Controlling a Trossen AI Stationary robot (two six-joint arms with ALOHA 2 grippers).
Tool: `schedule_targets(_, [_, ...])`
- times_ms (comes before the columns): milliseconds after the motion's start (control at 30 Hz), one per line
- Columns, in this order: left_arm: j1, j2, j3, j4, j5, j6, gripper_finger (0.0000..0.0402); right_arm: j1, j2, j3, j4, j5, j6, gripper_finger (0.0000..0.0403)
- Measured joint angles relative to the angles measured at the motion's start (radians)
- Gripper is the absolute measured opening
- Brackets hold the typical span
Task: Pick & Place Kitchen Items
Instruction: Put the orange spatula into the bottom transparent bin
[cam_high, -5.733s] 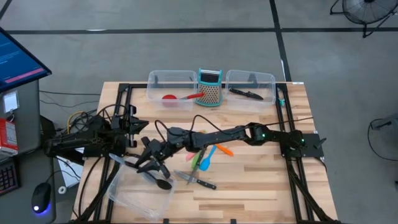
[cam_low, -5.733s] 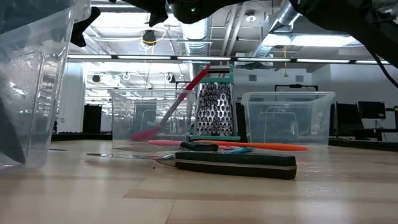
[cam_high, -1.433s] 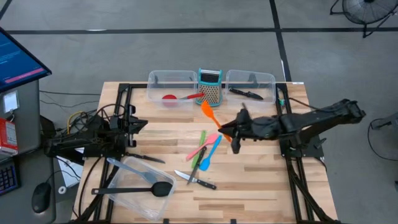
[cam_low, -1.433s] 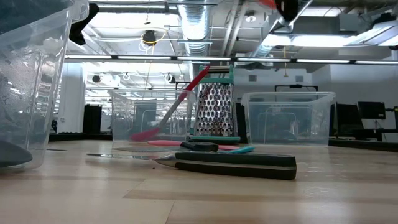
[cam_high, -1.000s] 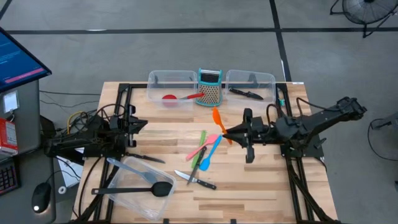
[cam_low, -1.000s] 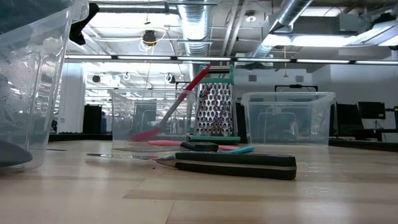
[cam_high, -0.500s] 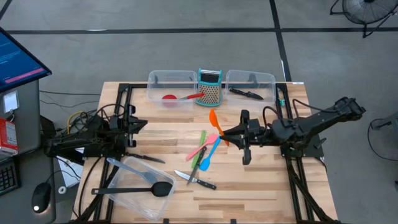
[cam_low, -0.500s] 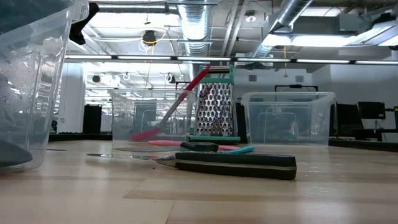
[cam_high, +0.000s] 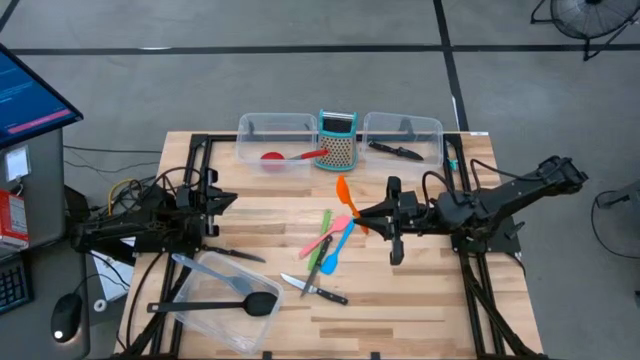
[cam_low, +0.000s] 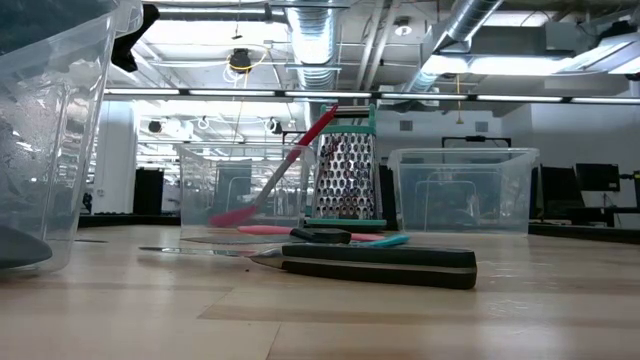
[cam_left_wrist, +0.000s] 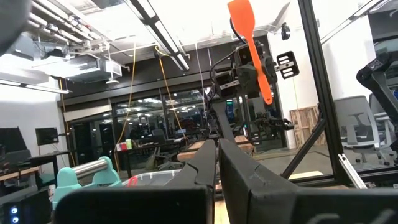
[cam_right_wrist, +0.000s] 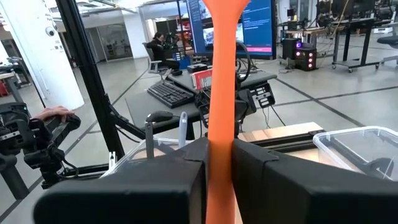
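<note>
High view: the right gripper (cam_high: 362, 212) has pulled back from the left of the desk (cam_high: 420, 310) to mid-desk, its jaws pinching the orange spatula (cam_high: 345, 192), which has left the cluster and now rides blade-up off the wood. Over the last half second the arm has barely moved.
High view, left side: the left gripper (cam_high: 212, 200) rests at the left edge of the desk, as before; its jaws look pressed together on nothing. The black spoon (cam_high: 215, 305) now lies in the near tub (cam_high: 190, 312).
High view, remainder: the green spatula (cam_high: 320, 246), pink spatula (cam_high: 322, 238), blue spatula (cam_high: 338, 247) and a black-handled knife (cam_high: 316, 290) lie in a crossed pile mid-desk.
Low view: the knife (cam_low: 370, 263) lies in front, the grater (cam_low: 345, 172) stands between the two far tubs; the arm seen overhead earlier is gone from view.
Left wrist view: own jaws together; the orange spatula (cam_left_wrist: 250, 43) shows held aloft across the desk.
Right wrist view: the orange handle (cam_right_wrist: 219, 118) runs up between the clamped jaws.
Meaning: one item delivered, the next is in hand; placing it in a tub likely follows.
</note>
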Motion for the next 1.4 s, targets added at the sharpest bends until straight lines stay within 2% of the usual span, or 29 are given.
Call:
schedule_targets(267, [0.000,0.000,0.000,0.000,0.000,0.000,0.0003,-0.001,0.000,0.000,-0.009,0.009,-0.011,0.0034])
schedule_targets(500, [0.000,0.000,0.000,0.000,0.000,0.000,0.0003,-0.016,0.000,0.000,-0.063,0.130,-0.037,0.0033])
schedule_targets(733, [0.000,0.000,0.000,0.000,0.000,0.000,0.0003,-0.075,0.005,0.000,-0.113,0.130,0.041,0.0034])
schedule_targets(833, [0.000,0.000,0.000,0.001,0.000,0.000,0.0003,-0.091,0.044,-0.004,-0.113,0.094,0.087,0.0032])
schedule_targets(1133, [0.000,0.000,0.000,0.003,0.000,0.000,0.0003,-0.092,0.295,0.021,0.125,-0.047,0.139,0.0032])
schedule_targets(1400, [0.000,0.000,0.000,0.008,0.002,0.000,0.0003,-0.097,0.583,0.238,0.180,-0.116,0.114,0.0034])
